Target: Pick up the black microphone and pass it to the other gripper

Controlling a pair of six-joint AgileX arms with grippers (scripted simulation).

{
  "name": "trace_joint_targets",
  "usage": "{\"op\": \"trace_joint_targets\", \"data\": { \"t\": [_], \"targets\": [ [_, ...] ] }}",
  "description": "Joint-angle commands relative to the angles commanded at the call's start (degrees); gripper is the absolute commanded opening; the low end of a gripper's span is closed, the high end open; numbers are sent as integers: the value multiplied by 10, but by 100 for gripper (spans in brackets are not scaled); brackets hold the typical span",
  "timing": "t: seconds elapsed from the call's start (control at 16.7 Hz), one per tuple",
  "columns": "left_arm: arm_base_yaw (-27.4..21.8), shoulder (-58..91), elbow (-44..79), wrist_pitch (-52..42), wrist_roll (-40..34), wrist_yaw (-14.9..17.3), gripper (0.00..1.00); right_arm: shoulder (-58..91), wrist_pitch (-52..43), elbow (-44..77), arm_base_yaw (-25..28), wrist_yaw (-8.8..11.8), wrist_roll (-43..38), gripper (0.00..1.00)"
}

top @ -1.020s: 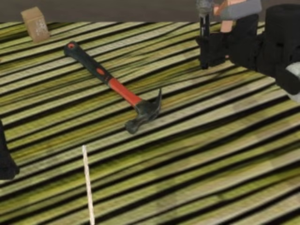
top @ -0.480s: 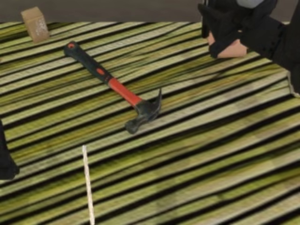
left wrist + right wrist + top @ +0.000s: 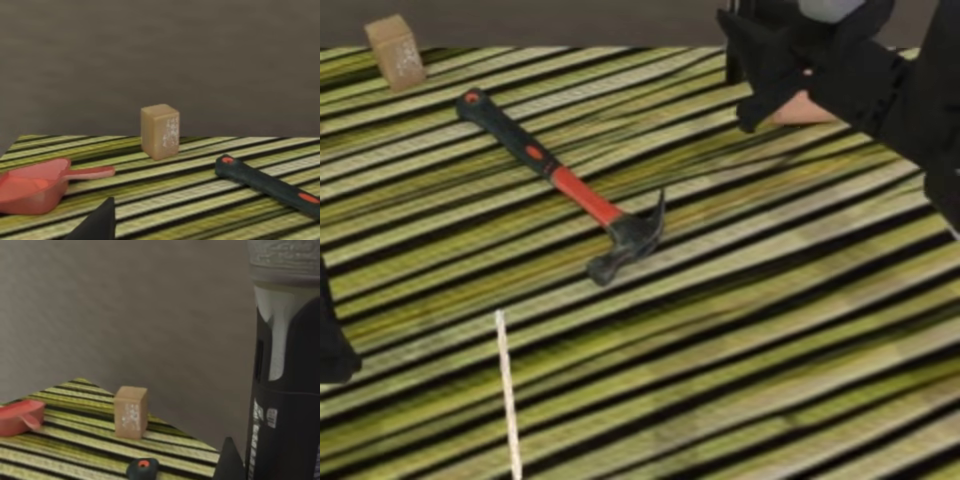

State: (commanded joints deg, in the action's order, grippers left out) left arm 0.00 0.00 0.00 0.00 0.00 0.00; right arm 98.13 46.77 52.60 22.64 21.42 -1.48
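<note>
The black microphone (image 3: 280, 390) is up off the worktop (image 3: 740, 330), held in the right gripper (image 3: 760, 75) above the far right corner. In the right wrist view it fills the right side of the frame close to the camera, its long axis upright, black handle below and pale grey mesh head (image 3: 285, 260) on top. From above, only a slim black piece of the handle (image 3: 732, 55) shows at the far edge, beside the dark fingers (image 3: 752, 105). The fingers look closed on the handle, though the grip itself is hidden behind the gripper body.

The left gripper (image 3: 97, 225) sits low at the worktop's left edge, parked; only one dark pointed tip shows, so I cannot tell how its fingers stand.

A red scoop-like pan (image 3: 32, 185) with a short handle lies on the worktop near the far left; its bowl looks bare inside. Just beyond it a tan block (image 3: 395, 50) stands upright in the far left corner. The claw hammer (image 3: 565, 190) lies diagonally in the left half of the worktop, its grip end toward the far left corner. A thin pale stick (image 3: 507, 395) lies near the front edge.

Against half a second ago, the right gripper has shifted leftward along the far edge; hammer, block and stick lie unchanged.
</note>
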Motion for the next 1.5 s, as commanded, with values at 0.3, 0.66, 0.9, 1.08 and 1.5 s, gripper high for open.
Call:
{"op": "trace_joint_targets", "data": {
  "t": [0.3, 0.66, 0.9, 1.08, 1.5],
  "targets": [
    [0, 0, 0, 0, 0, 0, 100, -85, -28, -43, 106, -99, -6, 0],
    [0, 0, 0, 0, 0, 0, 100, -108, -34, -51, 130, -122, -9, 0],
    [0, 0, 0, 0, 0, 0, 100, -110, -35, -54, 132, -125, -8, 0],
    [0, 0, 0, 0, 0, 0, 100, -110, -35, -54, 132, -125, -8, 0],
    [-49, 130, 100, 47, 10, 82, 100, -110, -35, -54, 132, -125, -8, 0]
  ]
}}
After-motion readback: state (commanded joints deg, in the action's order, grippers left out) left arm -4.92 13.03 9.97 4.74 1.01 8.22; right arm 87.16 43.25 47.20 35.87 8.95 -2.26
